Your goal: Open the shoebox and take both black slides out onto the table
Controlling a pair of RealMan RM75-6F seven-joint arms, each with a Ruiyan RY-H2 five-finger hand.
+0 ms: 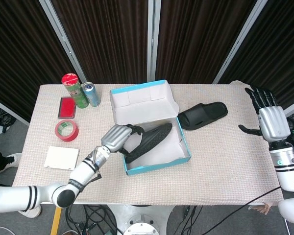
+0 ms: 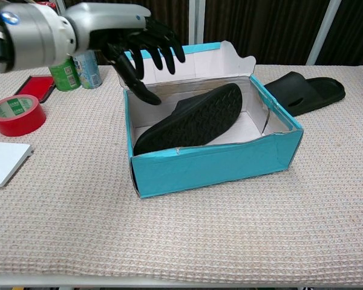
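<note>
Shoebox [image 2: 212, 163] | left hand [image 2: 130, 45] above slide [image 2: 190, 118], fingers spread, empty | right hand [image 1: 272, 120] raised, fingers spread

Counter [image 1: 220, 161] covered in beige waffle-weave cloth; dark pleated curtains [image 1: 108, 39] with pale vertical posts behind; cables on floor [image 1: 98, 218].

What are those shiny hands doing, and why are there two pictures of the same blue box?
Those are a robot's two hands, steered by a person. One picture looks down from the robot's head, the other looks out from its chest. The left hand reaches over the open shoebox, fingers spread, holding nothing yet. One black slide in the box lies inside. The other slide already sits on the table. The right hand hangs open at the table's edge. Also there: a red tape roll, a green tube, a can, a red case and a white card.
</note>
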